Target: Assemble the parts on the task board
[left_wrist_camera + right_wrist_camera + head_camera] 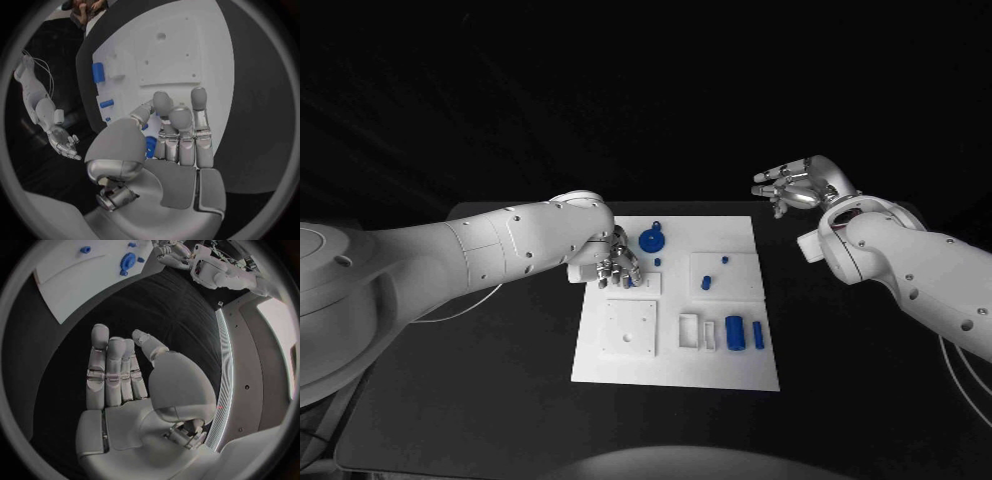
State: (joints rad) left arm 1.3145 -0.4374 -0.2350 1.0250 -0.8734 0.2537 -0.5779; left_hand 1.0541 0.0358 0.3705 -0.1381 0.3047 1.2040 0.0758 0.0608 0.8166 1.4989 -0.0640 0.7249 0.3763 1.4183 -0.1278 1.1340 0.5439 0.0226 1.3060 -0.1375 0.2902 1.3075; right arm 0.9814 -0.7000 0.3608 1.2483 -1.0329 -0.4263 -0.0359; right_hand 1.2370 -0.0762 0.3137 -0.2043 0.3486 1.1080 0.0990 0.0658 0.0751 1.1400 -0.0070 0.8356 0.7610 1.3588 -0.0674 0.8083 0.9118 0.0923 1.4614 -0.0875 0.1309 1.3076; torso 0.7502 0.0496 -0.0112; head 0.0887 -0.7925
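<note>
The white task board [733, 370] lies mid-table. My left hand [617, 268] hangs over its upper left part, fingers pointing down; a small blue part [150, 146] sits between the thumb and fingers and looks pinched. Beside that hand stands a round blue part [652, 240]. Two small blue pieces [707, 283] stand in the board's upper right block. A blue cylinder [734, 330] and a thin blue pin [759, 335] lie lower right. My right hand [793, 187] is raised above the table beyond the board's far right corner, fingers apart, holding nothing.
A white square block [630, 328] with holes and a white slotted holder [689, 330] sit on the board's lower half. Bare black table [473, 400] surrounds the board on all sides. A thin cable [452, 312] trails under my left arm.
</note>
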